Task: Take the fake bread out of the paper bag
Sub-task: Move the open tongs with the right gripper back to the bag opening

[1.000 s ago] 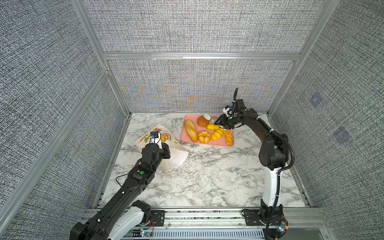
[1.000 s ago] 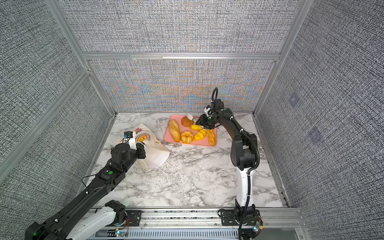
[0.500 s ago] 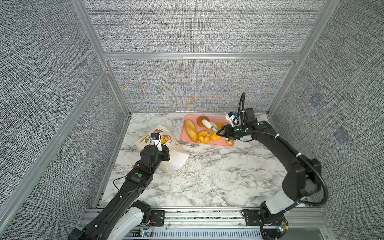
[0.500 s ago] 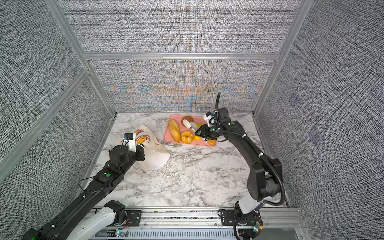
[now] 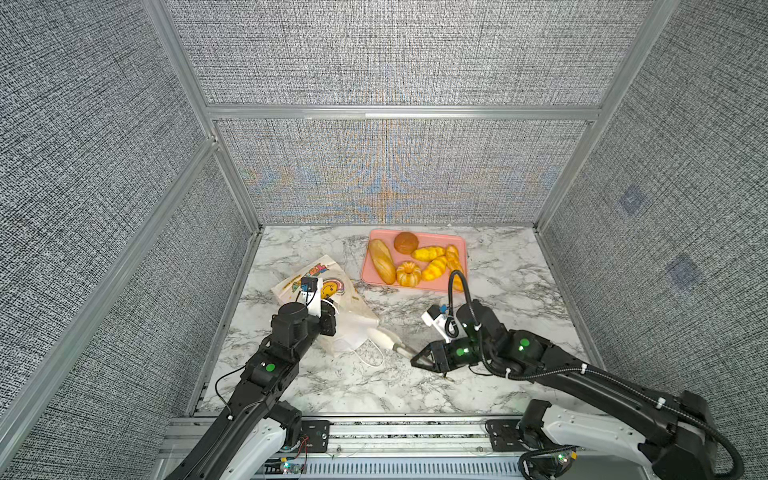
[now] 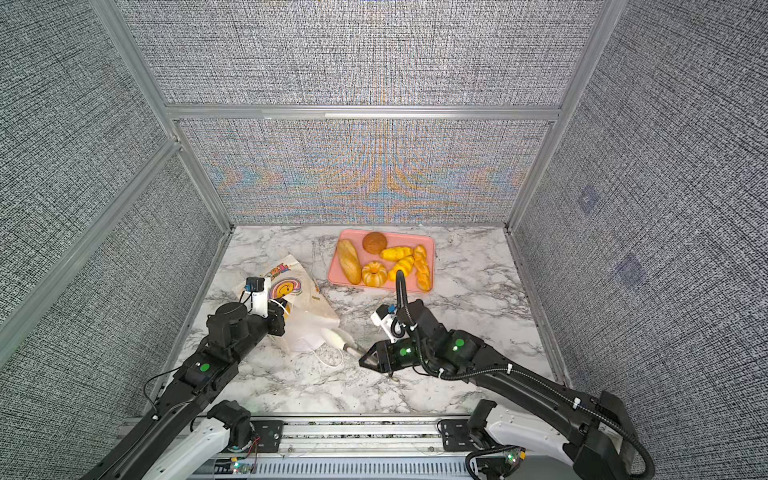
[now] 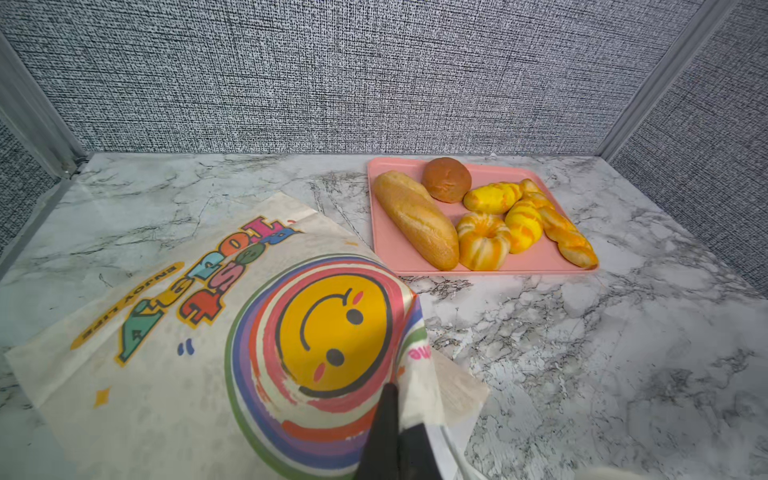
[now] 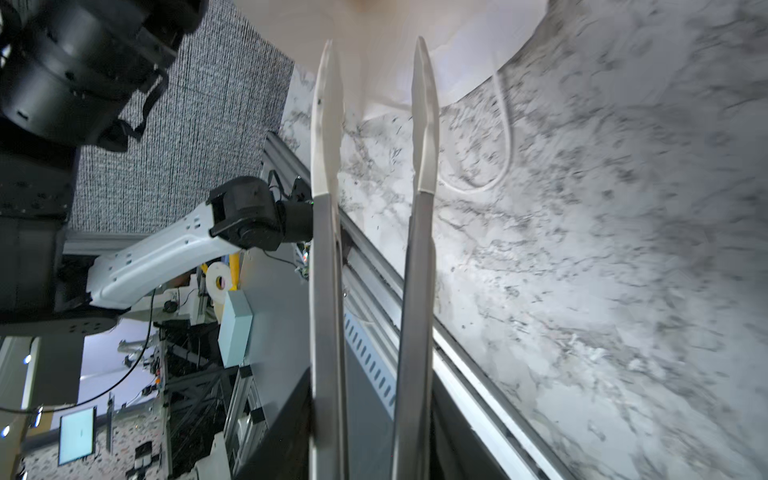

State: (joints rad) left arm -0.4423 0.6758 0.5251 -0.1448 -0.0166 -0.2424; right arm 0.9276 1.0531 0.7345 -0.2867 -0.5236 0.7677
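The paper bag point(image 5: 316, 282) lies on its side on the marble, with its mouth point(image 5: 353, 334) facing the front. My left gripper point(image 7: 395, 415) is shut on the bag's upper edge near the smiley print. My right gripper point(image 5: 417, 359) is shut on metal tongs point(image 8: 419, 124). The tongs' white tips point(image 5: 384, 338) stand apart at the bag's mouth with nothing between them. Several pieces of fake bread point(image 5: 382, 262) lie on the pink tray point(image 5: 436, 236). The inside of the bag is hidden.
A white cord handle point(image 5: 368, 357) loops on the table in front of the bag's mouth. The tray sits at the back, close to the rear wall. Grey walls enclose the left, right and back; a metal rail point(image 5: 374, 428) runs along the front.
My right arm has swung from the tray down to the front. The tongs now point into the bag's mouth and their arms have come closer together. The left gripper has kept its hold on the bag.
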